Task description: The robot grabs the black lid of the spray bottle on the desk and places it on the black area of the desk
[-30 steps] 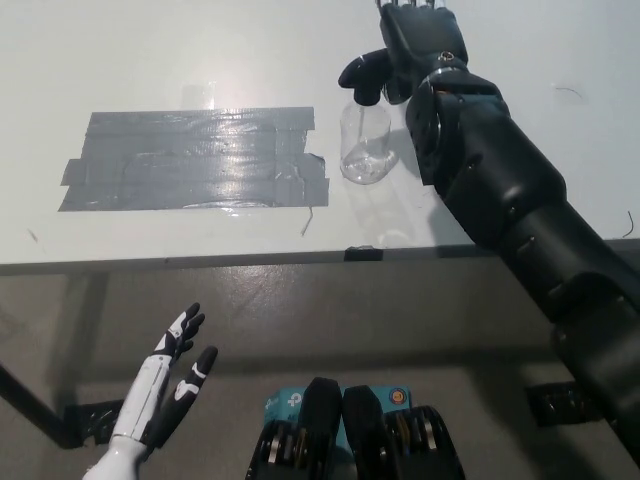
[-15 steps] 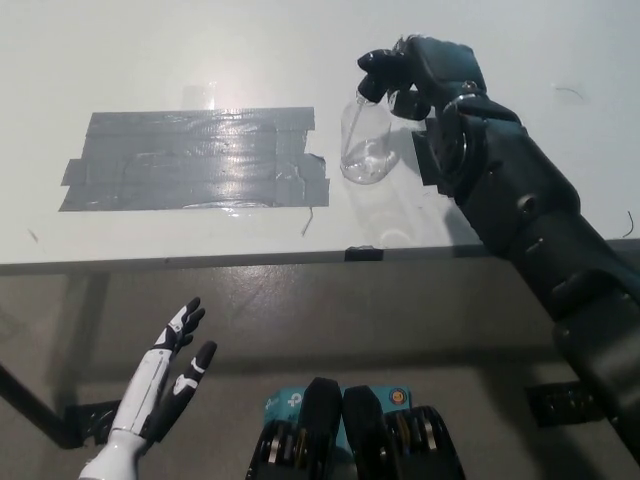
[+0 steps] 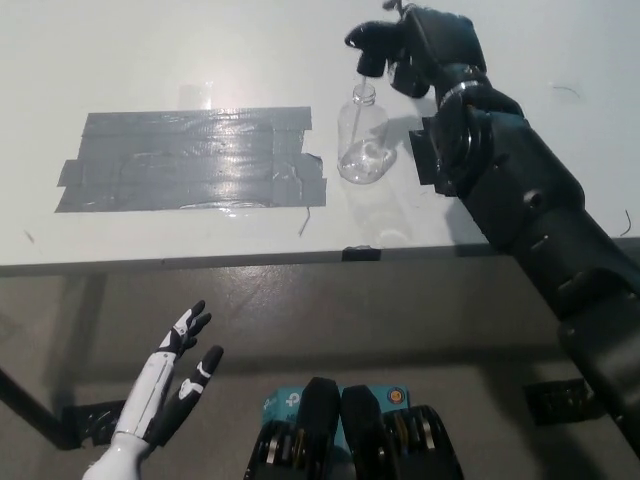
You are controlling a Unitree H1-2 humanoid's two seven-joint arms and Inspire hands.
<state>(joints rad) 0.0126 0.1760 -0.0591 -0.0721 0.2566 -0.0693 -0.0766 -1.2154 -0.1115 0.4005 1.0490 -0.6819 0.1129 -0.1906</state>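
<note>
White left robot hand (image 3: pixel 165 385) hangs at lower left of frame, below the table edge, fingers spread apart, holding nothing. White-topped table (image 3: pixel 150 50) fills the upper half of frame. Dark grey patch of overlapping tape strips (image 3: pixel 190 160) lies flat on the table, left of centre. Just right of the patch's right edge stands a clear, round-bodied plastic spray bottle (image 3: pixel 363 140), upright, its narrow neck bare and open at the top. Black spray-bottle lid (image 3: pixel 368 42) sits above the bottle neck at upper centre-right, apart from it, off the table surface. Black right robot hand (image 3: pixel 425 45) has its fingers closed around the lid; its black arm runs from there down to the lower right corner of frame.
</note>
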